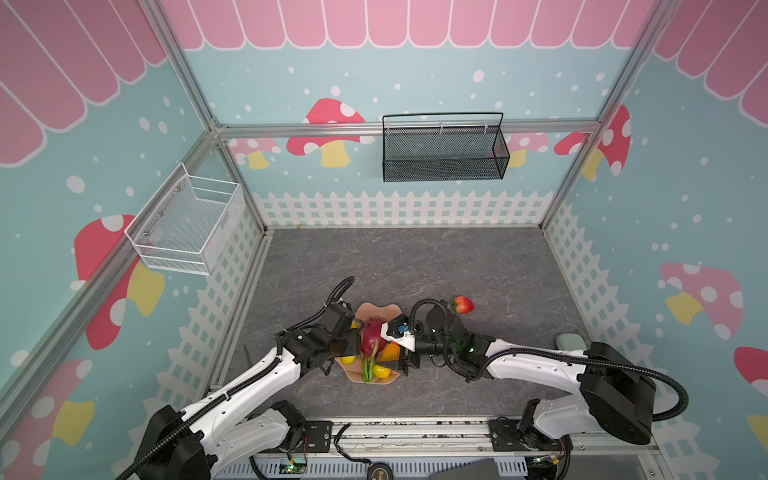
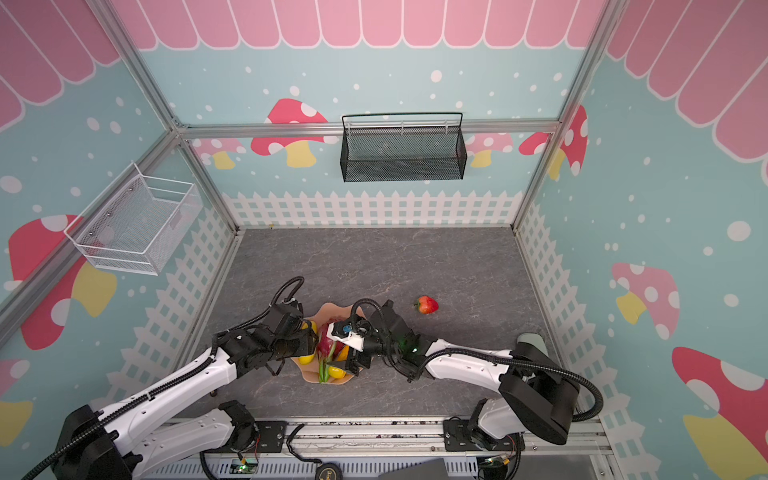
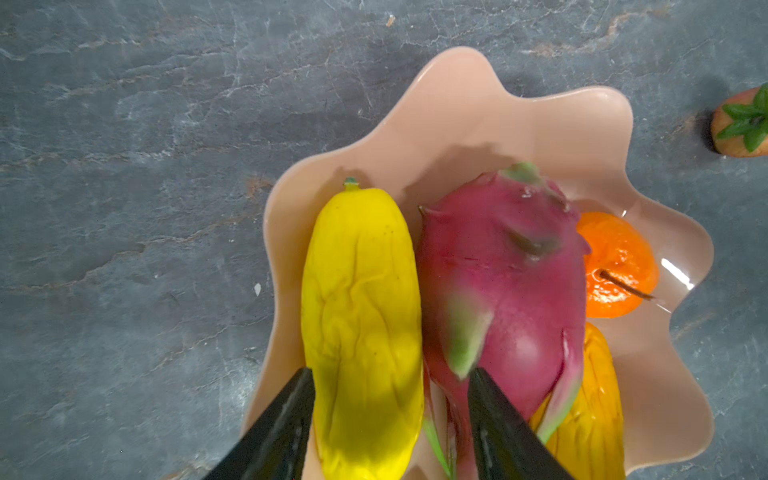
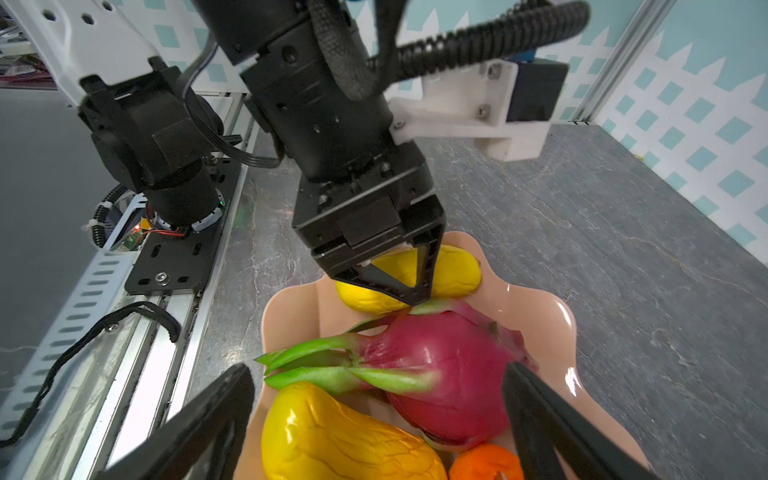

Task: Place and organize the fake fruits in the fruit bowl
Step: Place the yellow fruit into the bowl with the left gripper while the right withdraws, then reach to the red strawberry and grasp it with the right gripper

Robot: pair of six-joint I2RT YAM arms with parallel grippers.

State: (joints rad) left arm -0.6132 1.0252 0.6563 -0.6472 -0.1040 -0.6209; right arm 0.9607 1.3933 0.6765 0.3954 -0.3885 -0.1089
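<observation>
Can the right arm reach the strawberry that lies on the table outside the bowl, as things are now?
Probably yes. The strawberry lies alone on bare table beside the right arm, nothing around it; the right tool stands open and empty over the bowl.

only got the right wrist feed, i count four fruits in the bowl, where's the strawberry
observer: On the table, outside the fruit bowl. In both top views the strawberry lies right of the bowl's far end.
operator: which way is its leaf cap facing
observer: Toward the bowl, as the left wrist view shows.
operator: orange is cut off on my screen, is it fully in
observer: Yes, the left wrist view shows the whole orange inside the rim, beside the dragon fruit.
</observation>
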